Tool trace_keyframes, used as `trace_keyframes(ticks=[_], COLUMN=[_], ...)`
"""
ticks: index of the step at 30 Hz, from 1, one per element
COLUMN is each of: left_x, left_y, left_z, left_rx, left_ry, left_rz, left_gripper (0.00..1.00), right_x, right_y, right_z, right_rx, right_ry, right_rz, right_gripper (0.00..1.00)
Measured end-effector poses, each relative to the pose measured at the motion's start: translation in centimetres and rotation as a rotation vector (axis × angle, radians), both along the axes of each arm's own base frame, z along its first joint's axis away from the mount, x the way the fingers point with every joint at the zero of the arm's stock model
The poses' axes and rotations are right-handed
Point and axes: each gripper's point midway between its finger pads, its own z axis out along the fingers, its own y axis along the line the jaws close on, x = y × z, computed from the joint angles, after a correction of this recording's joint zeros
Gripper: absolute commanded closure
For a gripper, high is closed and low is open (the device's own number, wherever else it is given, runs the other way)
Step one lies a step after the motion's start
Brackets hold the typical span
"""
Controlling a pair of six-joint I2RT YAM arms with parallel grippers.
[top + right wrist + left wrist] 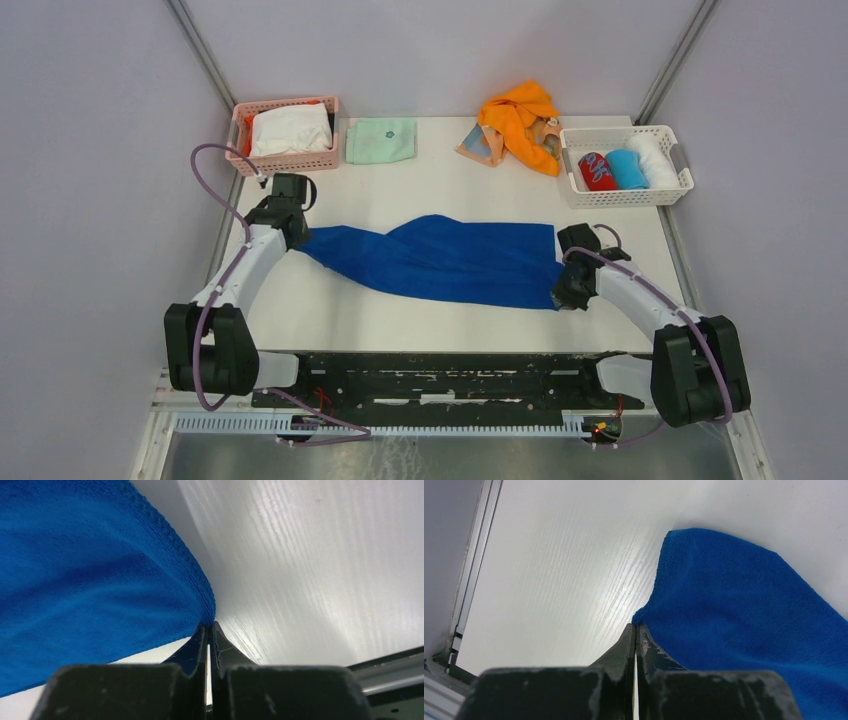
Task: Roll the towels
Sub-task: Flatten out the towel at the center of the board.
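My blue towel (450, 262), plush terry, lies stretched and half-twisted across the middle of the white wood-grain table (400, 325). Far right, a white lattice basket (625, 197) holds three rolled cloths: red-patterned, light blue, white. Far left, a pink basket (290, 162) holds a white cloth. The orange towel (515, 115) sits heaped at the back. My left gripper (299, 239) and right gripper (560, 296) each pinch a blue corner, jaws tight together.
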Motion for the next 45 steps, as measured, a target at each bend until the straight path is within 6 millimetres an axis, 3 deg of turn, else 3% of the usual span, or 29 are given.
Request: trace_keyframes(ticks=[2,5,9,11,15,18,22,25,29,33,38,40,45], left_x=[0.1,1.2,2.8,2.6,0.5,-3.1,-7.9,-10.2,-10.0,-7.7,-2.1,0.9,7.0], left_y=[-0.1,-0.5,-0.8,-0.8,-0.3,0.6,1.6,1.9,1.8,1.5,0.8,0.3,-1.2], left_z=[0.4,2.5,8.4,12.7,21.9,28.6,33.6,34.7,32.6,26.9,16.4,11.3,2.0], left_rx=[-0.007,-0.032,-0.062,-0.071,-0.077,-0.07,-0.063,-0.062,-0.056,-0.044,-0.036,-0.043,-0.086], left_ry=[-0.006,-0.054,-0.211,-0.316,-0.545,-0.721,-0.873,-0.913,-0.853,-0.696,-0.434,-0.307,-0.081], left_rz=[0.006,0.007,0.017,0.019,0.028,0.055,0.087,0.096,0.094,0.086,0.083,0.082,0.076], left_gripper=[0.97,0.97,0.97,0.97,0.97,0.97,0.97,0.97,0.97,0.97,0.97,0.97,0.97], right_x=[0.1,2.5,6.3,6.8,5.3,3.0,-0.1,-1.8,-2.2,-0.7,4.6,7.3,13.7], right_y=[-0.5,-0.9,-1.4,-1.9,-3.4,-4.5,-5.5,-5.6,-5.3,-5.0,-4.2,-4.0,-3.9], right_z=[1.0,5.1,13.3,17.3,24.3,29.0,33.7,35.5,34.9,31.6,24.4,21.3,14.8], right_rx=[-0.016,-0.038,-0.068,-0.09,-0.135,-0.162,-0.179,-0.168,-0.154,-0.167,-0.204,-0.226,-0.263], right_ry=[0.001,-0.085,-0.297,-0.395,-0.564,-0.678,-0.798,-0.853,-0.833,-0.718,-0.497,-0.417,-0.328], right_rz=[-0.002,0.008,0.032,0.036,0.037,0.032,0.028,0.032,0.05,0.068,0.096,0.105,0.118], right_gripper=[1.0,1.0,1.0,1.0,1.0,1.0,1.0,1.0,1.0,1.0,1.0,1.0,1.0])
